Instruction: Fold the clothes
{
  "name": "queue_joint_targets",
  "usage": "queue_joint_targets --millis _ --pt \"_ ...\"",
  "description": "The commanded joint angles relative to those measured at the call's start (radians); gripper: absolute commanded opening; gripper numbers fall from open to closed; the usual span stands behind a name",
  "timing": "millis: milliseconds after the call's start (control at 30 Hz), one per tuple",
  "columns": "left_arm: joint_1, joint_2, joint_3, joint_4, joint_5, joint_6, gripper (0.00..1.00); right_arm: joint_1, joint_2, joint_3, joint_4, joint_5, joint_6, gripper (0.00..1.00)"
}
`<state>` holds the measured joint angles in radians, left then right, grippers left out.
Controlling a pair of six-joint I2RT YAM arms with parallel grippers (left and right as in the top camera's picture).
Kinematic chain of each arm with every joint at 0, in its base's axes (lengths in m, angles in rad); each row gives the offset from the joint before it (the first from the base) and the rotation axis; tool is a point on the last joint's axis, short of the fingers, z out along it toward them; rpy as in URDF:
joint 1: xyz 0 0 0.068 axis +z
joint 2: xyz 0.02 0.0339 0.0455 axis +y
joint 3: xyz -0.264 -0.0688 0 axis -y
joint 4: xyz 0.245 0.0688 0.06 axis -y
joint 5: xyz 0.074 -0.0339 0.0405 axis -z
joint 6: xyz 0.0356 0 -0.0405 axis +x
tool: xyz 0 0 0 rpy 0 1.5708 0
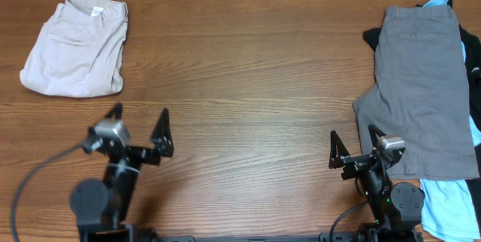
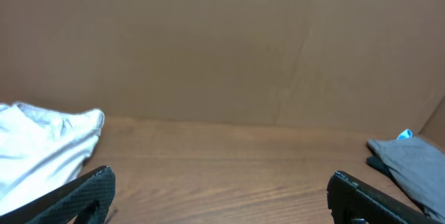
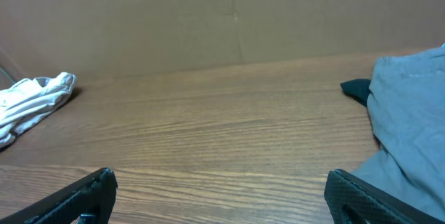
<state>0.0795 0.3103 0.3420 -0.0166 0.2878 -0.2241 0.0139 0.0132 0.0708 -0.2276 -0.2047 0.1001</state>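
Observation:
Folded pale beige khaki shorts (image 1: 75,45) lie at the far left of the table, white label at the waistband; they also show in the left wrist view (image 2: 42,144) and the right wrist view (image 3: 31,102). Grey shorts (image 1: 421,84) lie spread at the right over light-blue (image 1: 447,204) and black (image 1: 472,62) garments, and show in the wrist views too (image 2: 414,161) (image 3: 410,120). My left gripper (image 1: 139,114) is open and empty near the front, below the beige shorts. My right gripper (image 1: 352,138) is open and empty, just left of the grey shorts' lower edge.
The wooden table (image 1: 240,84) runs between the two piles. A brown cardboard wall (image 2: 222,43) stands behind the table's far edge. A grey cable (image 1: 30,174) loops off the left arm.

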Motion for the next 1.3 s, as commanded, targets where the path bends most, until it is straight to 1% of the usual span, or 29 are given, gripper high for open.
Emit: queue_joint_targets --millis 0,167,267,633,667,733,767,1267 --pt "-0.034 -0.130 -0.133 0.024 -0.122 -0.068 1.00 0.004 -0.010 0.000 0.005 0.005 -0.003 1.00" --pt "-0.048 -0.267 -0.236 0.026 -0.219 -0.083 1.00 0.004 -0.010 0.000 0.005 0.005 -0.003 1.00" --pt "-0.048 -0.293 -0.269 0.026 -0.232 -0.083 1.00 0.004 -0.010 0.000 0.005 0.005 -0.003 1.00" --pt "-0.048 -0.307 -0.337 0.019 -0.254 -0.083 1.00 0.004 -0.010 0.000 0.005 0.005 -0.003 1.00" --pt "-0.048 -0.307 -0.337 0.013 -0.255 -0.083 1.00 0.004 -0.010 0.000 0.005 0.005 -0.003 1.00" --pt "-0.048 -0.307 -0.337 -0.058 -0.255 -0.083 1.00 0.004 -0.010 0.000 0.005 0.005 -0.003 1.00" --pt "-0.048 -0.307 -0.337 -0.061 -0.258 -0.072 1.00 0.004 -0.010 0.000 0.005 0.005 -0.003 1.00" --pt "-0.048 -0.306 -0.337 -0.060 -0.262 -0.060 1.00 0.004 -0.010 0.000 0.005 0.005 -0.003 1.00"
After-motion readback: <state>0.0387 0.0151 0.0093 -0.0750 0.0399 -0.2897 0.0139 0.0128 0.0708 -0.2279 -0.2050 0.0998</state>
